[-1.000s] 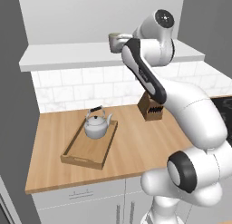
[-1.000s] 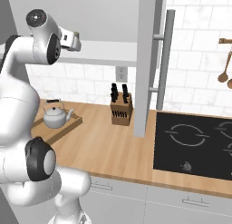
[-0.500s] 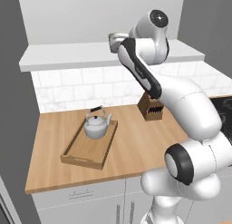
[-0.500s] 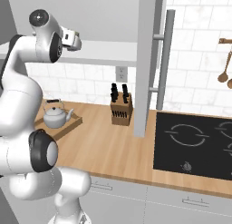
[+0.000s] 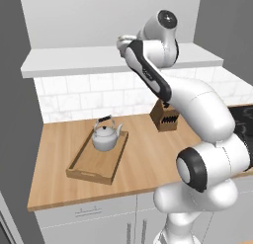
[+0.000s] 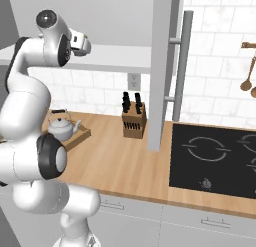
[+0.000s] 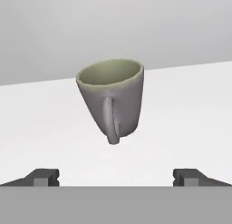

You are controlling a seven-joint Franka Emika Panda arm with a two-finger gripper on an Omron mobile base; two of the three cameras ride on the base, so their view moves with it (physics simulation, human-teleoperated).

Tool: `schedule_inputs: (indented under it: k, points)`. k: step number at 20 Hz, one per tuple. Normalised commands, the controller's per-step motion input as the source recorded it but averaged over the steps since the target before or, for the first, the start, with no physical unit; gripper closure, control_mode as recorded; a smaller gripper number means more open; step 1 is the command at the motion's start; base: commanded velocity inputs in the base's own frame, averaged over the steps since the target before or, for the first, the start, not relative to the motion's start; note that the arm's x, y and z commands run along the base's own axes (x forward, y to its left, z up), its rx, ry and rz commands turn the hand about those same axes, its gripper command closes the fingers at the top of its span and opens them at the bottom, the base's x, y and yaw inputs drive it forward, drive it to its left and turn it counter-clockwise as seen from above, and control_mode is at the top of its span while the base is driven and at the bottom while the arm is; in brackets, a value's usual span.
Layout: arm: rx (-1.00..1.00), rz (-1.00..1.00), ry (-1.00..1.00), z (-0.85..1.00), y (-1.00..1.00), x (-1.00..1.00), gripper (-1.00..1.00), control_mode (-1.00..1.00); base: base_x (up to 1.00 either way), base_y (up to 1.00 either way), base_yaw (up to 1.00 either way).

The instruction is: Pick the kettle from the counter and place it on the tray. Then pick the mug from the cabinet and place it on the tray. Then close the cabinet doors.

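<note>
The grey-green mug (image 7: 113, 96) stands on the white shelf floor (image 7: 186, 114) of the cabinet, handle toward me. My gripper (image 7: 116, 177) is open, level with the mug and short of it, with its two fingertips (image 7: 43, 177) wide apart and nothing between them. In the left base view the mug (image 5: 122, 42) peeks out behind my raised forearm on the cabinet shelf (image 5: 74, 60). The silver kettle (image 5: 105, 137) sits upright at the far end of the wooden tray (image 5: 94, 165) on the counter (image 5: 54, 154). One cabinet door (image 6: 162, 66) stands open, edge-on, with its bar handle (image 6: 181, 66).
A knife block (image 5: 165, 117) stands against the tiled wall to the right of the tray. A black cooktop (image 6: 215, 156) lies at the counter's right end, with wooden utensils (image 6: 247, 76) hanging above it. White drawers run under the counter.
My arm has swung slightly to the left along the shelf, bringing the hand closer to the mug. Kettle, tray and doors have not moved.
</note>
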Motion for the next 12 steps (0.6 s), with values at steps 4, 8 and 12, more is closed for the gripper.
schedule_inputs:
  k: [4, 8, 12]
  points:
    - [-0.02, 0.00, 0.00, -0.13, 0.14, 0.24, -1.00, -1.00, 0.00, 0.00, 0.00]
    - [0.00, 0.00, 0.00, -0.04, 0.09, 0.25, -1.00, -1.00, 0.00, 0.00, 0.00]
    - [0.00, 0.00, 0.00, 0.00, 0.00, 0.23, -1.00, -1.00, 0.00, 0.00, 0.00]
